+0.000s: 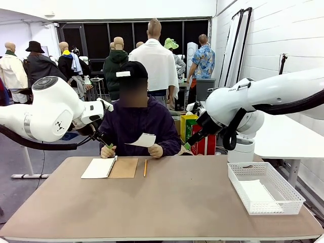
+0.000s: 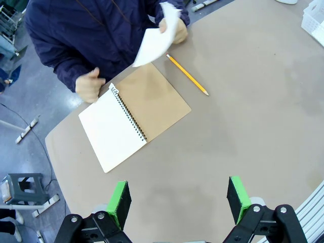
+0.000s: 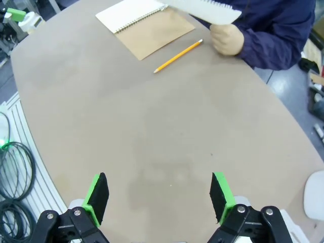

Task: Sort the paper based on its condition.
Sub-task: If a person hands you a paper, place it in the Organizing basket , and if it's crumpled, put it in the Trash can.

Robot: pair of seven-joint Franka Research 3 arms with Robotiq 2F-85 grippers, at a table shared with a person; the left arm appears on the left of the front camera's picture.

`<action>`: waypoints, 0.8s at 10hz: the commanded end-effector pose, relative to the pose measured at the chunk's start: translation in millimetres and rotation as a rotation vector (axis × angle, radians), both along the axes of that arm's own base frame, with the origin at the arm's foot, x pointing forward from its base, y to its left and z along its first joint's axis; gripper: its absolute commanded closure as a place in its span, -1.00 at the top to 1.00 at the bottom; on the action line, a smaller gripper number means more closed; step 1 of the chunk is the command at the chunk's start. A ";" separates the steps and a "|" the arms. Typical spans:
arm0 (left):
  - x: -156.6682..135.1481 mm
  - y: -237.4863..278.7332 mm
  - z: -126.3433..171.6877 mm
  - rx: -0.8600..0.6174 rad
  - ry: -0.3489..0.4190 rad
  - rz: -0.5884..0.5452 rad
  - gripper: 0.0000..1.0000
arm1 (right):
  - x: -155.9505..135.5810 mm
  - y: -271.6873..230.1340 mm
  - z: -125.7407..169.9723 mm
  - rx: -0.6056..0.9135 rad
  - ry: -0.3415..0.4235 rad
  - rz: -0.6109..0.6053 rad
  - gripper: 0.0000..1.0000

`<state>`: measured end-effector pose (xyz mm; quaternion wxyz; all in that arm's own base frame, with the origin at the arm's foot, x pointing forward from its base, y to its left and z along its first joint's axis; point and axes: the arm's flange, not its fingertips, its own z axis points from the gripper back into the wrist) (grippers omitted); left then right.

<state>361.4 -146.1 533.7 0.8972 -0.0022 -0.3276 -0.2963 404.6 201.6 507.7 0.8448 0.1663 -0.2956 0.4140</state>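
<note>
Tan laminate covers the rounded surface [image 1: 167, 202], and most of it lies bare. The front view shows a white mesh basket [image 1: 265, 188] near the surface's right edge, with white sheets lying flat inside it. The left wrist view catches just a corner of that basket at its top right.

A person in a dark blue jacket sits at the far side. One of the person's hands [image 1: 155, 150] holds a thin white sheet of paper [image 1: 143, 140] up off the surface; the other [image 1: 108, 151] rests by the spiral notebook with a brown kraft cover [image 1: 110, 167], which lies open near the far edge with a blank white page showing. A yellow pencil [image 1: 145, 167] lies just beside the notebook, apart from it.

From above, the left wrist view shows the held paper [image 2: 157, 35] curled in the person's fingers over the notebook's far corner. The right wrist view shows that sheet's flat white face, cut off by the top of the picture, with a ragged torn border along one side.

The left hand [image 2: 178, 200] hangs above the near part of the surface, fingers spread wide and holding nothing. The right hand [image 3: 159, 195] does likewise over bare laminate, wide and empty. The middle and near stretches of the surface carry no objects between the two hands and the notebook.
</note>
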 end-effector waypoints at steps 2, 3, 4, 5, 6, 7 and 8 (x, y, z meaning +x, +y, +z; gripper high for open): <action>1.3 0.6 0.2 -0.001 0.003 0.002 1.00 | 0.9 -1.5 1.3 0.004 -0.004 -0.008 1.00; 1.3 0.6 0.2 -0.001 0.003 0.002 1.00 | 0.9 -1.5 1.3 0.004 -0.004 -0.008 1.00; 1.3 0.6 0.2 -0.001 0.003 0.002 1.00 | 0.9 -1.5 1.3 0.004 -0.004 -0.008 1.00; 1.3 0.6 0.2 -0.001 0.003 0.002 1.00 | 0.9 -1.5 1.3 0.004 -0.004 -0.008 1.00; 1.3 0.6 0.2 -0.001 0.003 0.002 1.00 | 0.9 -1.5 1.3 0.004 -0.004 -0.008 1.00; 1.3 0.6 0.2 -0.001 0.003 0.002 1.00 | 0.9 -1.5 1.3 0.004 -0.004 -0.008 1.00; 1.3 0.6 0.2 -0.001 0.003 0.002 1.00 | 0.9 -1.5 1.3 0.004 -0.004 -0.008 1.00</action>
